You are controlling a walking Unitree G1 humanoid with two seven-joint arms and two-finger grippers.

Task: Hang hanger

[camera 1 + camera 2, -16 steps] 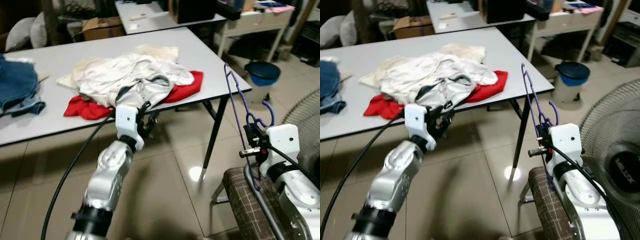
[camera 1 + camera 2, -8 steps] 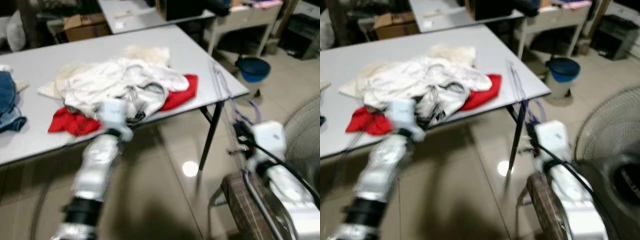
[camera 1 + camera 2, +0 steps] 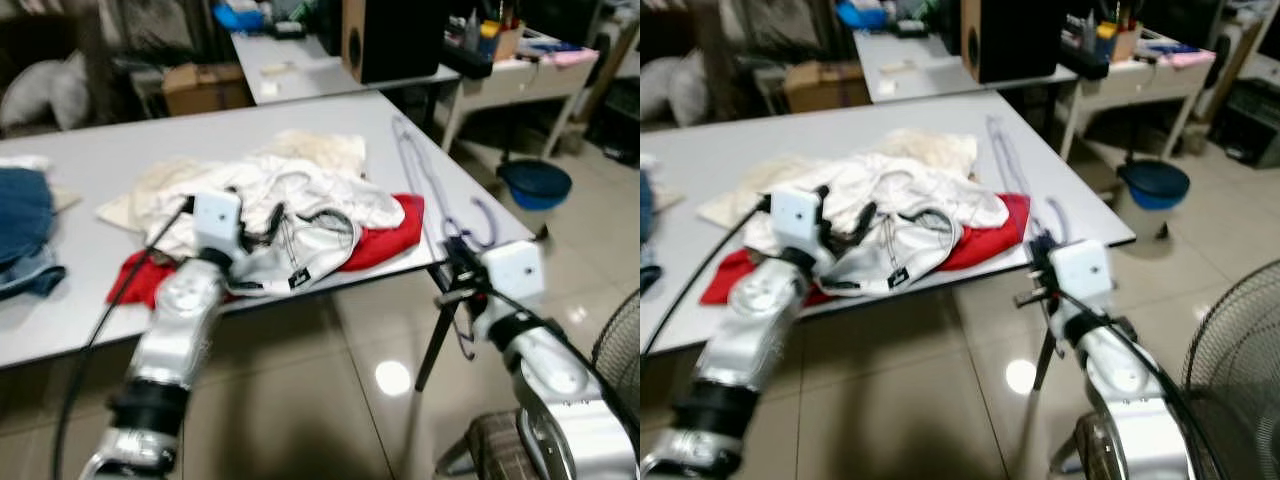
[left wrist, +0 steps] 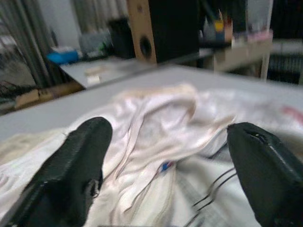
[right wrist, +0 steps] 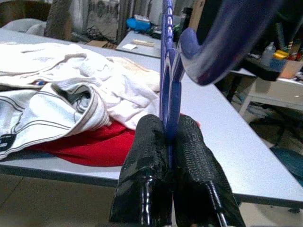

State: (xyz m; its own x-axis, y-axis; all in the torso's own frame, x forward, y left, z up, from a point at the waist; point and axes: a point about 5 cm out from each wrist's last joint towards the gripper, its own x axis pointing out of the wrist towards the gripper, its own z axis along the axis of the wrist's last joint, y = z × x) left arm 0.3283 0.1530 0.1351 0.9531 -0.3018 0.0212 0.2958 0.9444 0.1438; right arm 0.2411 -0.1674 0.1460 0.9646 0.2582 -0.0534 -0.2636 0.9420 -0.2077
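A thin purple hanger (image 5: 166,56) stands upright at the table's near right corner, its hook (image 3: 487,213) curling to the right. My right gripper (image 5: 169,124) is shut on its lower part and shows in the left eye view (image 3: 455,268) just off the table edge. A white striped garment (image 3: 300,215) lies on top of a pile, over a red cloth (image 3: 385,240). My left gripper (image 4: 165,161) is open just above this white garment, its fingers (image 4: 71,175) spread wide; in the right eye view it (image 3: 845,215) hovers over the pile's near left part.
The grey table (image 3: 120,150) also carries blue jeans (image 3: 20,215) at the far left. A blue bucket (image 3: 535,180) and a second table with a black speaker (image 3: 390,40) stand beyond. A fan (image 3: 620,350) and a plaid chair (image 3: 500,450) are close on my right.
The camera has shifted and come nearer to the table. My left gripper moved from the pile's near edge to over the white garment. My right gripper still holds the hanger.
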